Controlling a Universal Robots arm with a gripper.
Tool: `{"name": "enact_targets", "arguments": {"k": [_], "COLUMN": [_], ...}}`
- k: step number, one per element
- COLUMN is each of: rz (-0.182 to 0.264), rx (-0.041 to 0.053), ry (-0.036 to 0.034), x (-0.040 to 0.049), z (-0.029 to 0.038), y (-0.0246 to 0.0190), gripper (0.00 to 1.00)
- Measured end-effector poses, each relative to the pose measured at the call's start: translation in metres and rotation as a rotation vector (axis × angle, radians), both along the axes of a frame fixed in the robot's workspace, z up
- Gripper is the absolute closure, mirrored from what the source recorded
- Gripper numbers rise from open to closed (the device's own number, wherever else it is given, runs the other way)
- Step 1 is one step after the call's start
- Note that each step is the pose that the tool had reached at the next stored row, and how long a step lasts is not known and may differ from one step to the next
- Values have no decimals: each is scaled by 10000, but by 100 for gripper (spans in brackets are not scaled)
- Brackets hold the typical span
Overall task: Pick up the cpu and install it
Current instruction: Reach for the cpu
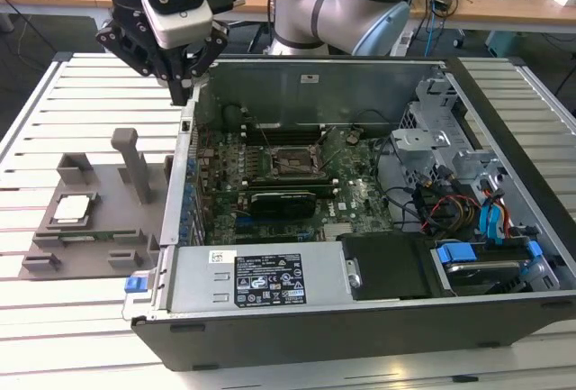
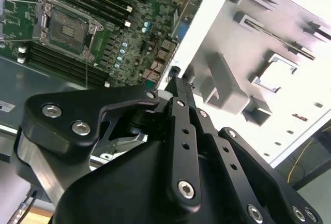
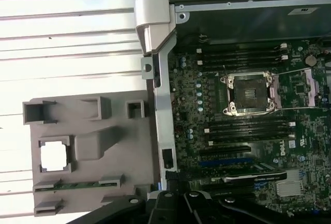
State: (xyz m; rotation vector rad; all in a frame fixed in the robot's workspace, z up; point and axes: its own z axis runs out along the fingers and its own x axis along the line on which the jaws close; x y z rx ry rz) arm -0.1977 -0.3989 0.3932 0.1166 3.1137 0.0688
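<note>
The cpu (image 1: 74, 208) lies flat in a square pocket of the grey holder tray (image 1: 99, 228), on the slatted table at the exterior view's left. In the first wrist view the cpu (image 3: 54, 155) shows as a bright square in the tray (image 3: 93, 182). My gripper (image 1: 180, 93) hangs above the computer case's wall next to the tray, well above the cpu and apart from it. Its fingers are shut with nothing between them; they meet at a tip in the second wrist view (image 2: 176, 76). The motherboard's socket (image 1: 292, 163) (image 3: 250, 93) (image 2: 66, 30) stands open and bare inside the case.
The open computer case (image 1: 360, 318) holds the motherboard, a power supply (image 1: 261, 277), cables and drive bays (image 1: 477, 255). A tall grey post (image 1: 135, 165) rises from the tray near the case wall. Desks with clutter stand behind the table.
</note>
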Motion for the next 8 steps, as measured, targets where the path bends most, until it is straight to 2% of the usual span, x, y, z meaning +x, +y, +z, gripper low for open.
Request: {"name": "enact_targets", "arguments": {"k": [8], "rz": [0], "rx": [0], "ry": [0], "x": [-117], "z": [0], "y": [0], "gripper": [89]}}
